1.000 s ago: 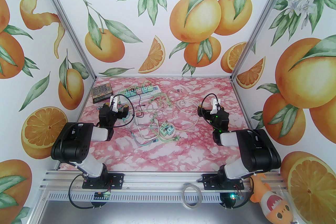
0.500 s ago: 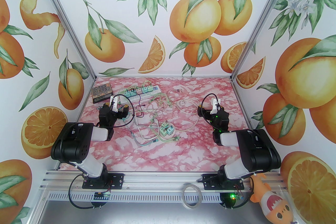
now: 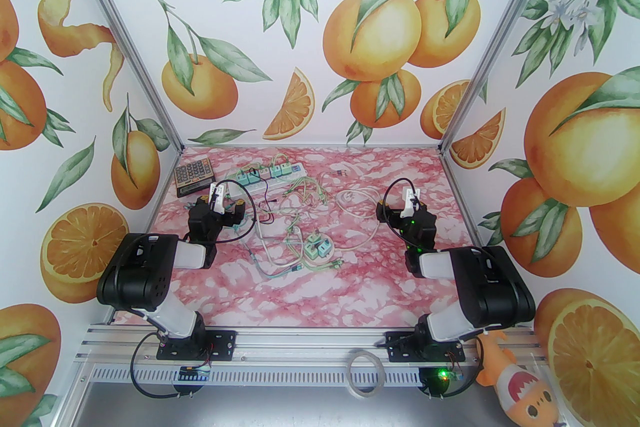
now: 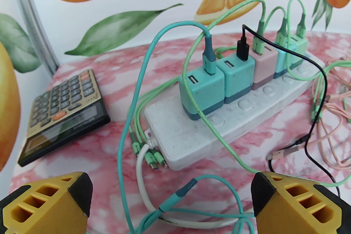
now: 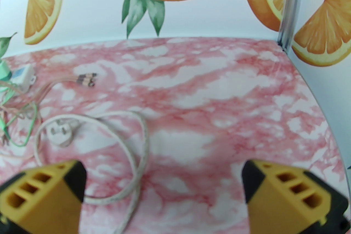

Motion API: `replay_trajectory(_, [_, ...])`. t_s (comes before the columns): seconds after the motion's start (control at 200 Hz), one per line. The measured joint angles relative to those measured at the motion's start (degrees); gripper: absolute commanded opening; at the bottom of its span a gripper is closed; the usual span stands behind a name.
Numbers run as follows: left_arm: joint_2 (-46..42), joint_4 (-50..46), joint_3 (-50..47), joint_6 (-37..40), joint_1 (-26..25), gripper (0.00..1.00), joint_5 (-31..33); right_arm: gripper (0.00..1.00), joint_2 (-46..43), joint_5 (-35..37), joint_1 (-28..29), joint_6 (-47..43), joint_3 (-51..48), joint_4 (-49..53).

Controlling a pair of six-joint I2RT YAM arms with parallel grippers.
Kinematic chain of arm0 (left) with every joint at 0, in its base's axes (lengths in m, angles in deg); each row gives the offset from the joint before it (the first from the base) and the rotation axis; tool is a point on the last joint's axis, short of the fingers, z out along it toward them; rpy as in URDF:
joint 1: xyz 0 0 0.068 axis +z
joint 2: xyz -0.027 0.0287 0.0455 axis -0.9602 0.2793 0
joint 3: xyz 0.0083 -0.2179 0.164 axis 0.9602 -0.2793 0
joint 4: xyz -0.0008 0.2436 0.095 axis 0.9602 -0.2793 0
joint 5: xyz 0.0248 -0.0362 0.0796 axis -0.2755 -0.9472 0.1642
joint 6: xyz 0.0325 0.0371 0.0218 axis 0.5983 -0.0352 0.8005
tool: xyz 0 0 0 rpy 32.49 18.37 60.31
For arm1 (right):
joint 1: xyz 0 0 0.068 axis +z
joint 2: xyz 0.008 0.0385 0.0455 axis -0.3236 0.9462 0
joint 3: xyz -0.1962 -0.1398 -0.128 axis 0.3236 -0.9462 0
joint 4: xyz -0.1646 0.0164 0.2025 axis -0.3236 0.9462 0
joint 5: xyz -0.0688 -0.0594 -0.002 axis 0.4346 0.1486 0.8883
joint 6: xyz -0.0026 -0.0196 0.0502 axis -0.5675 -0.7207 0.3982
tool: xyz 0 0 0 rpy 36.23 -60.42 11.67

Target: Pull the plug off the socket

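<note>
Fingers [image 4: 41, 205] on your left gripper [image 4: 172, 189] are spread wide apart, and they hold nothing. There are two of them, yellow with black tips. One teal cable [image 4: 175, 197] lies on the table between them, and they do not touch it. Just past it sits one white power strip [image 4: 192, 139]. Five cube plugs [image 4: 201, 93] stand in it in a row: three teal, one pink and one pale green. Each cube has one cable in its top: one teal, one black and three green. One calculator [image 4: 63, 115] lies to the left of the strip, apart from it.

Your right gripper [image 5: 164, 176] also has its two fingers [image 5: 296, 200] wide apart, and it holds nothing. One white cord [image 5: 142, 128] curls on the pink table [image 5: 205, 106] near its left finger. The cord ends in one flat white plug [image 5: 59, 132] lying on its back, in no socket.

From the top camera, some loose cubes [image 3: 320, 247] lie in the middle of the table. You cannot count them for sure.
</note>
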Motion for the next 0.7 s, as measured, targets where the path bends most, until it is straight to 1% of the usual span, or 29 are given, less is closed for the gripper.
replay_trajectory(0.57, [-0.1, -0.1, 0.0, -0.2, 0.6, 1.0, -0.1, 1.0, 0.0, 0.2, 0.0, 0.2, 0.0, 0.0])
replay_trajectory(0.646, [-1.9, -3.3, 0.2, -0.4, 0.7, 1.0, 0.4, 1.0, -0.3, 1.7, 0.0, 0.9, 0.0, 0.3])
replay_trajectory(0.701, [-5.4, -9.1, 1.2, -0.7, 0.7, 1.0, 1.0, 1.0, -1.7, 3.1, 0.0, 1.4, 0.0, 2.0])
